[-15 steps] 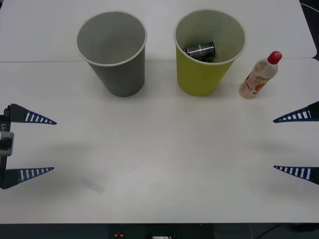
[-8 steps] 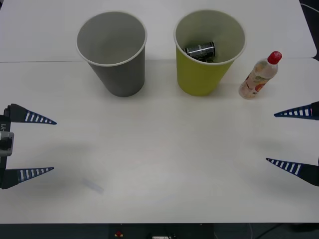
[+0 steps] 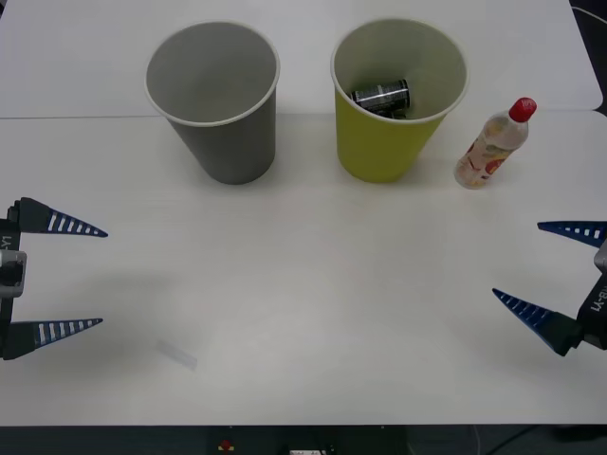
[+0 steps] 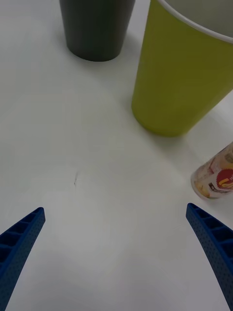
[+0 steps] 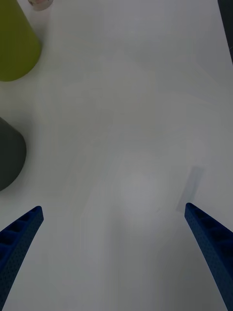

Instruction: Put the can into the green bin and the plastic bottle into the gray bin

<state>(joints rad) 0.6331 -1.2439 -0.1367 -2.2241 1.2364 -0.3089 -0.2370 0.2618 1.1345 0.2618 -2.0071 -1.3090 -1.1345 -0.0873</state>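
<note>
The left gripper (image 3: 68,278) hangs over the near left part of the white desk (image 3: 313,303), by its left edge, its blue ribbed fingers spread wide and holding nothing. The right gripper (image 3: 548,270) stands over the near right part, by the right edge, its fingers likewise wide apart and empty, angled toward the far side. Between the two grippers the desk surface is bare. Farther back, the plastic bottle (image 3: 490,145) stands on the desk toward the far right, leaning slightly, red cap uppermost, just beside the green bin (image 3: 396,100) and not touching it. The green bin stands upright right of centre near the far edge; the can (image 3: 381,96) lies on its side within it. The gray bin (image 3: 216,100) stands upright left of the green bin, apart from it, its interior showing no contents.
</note>
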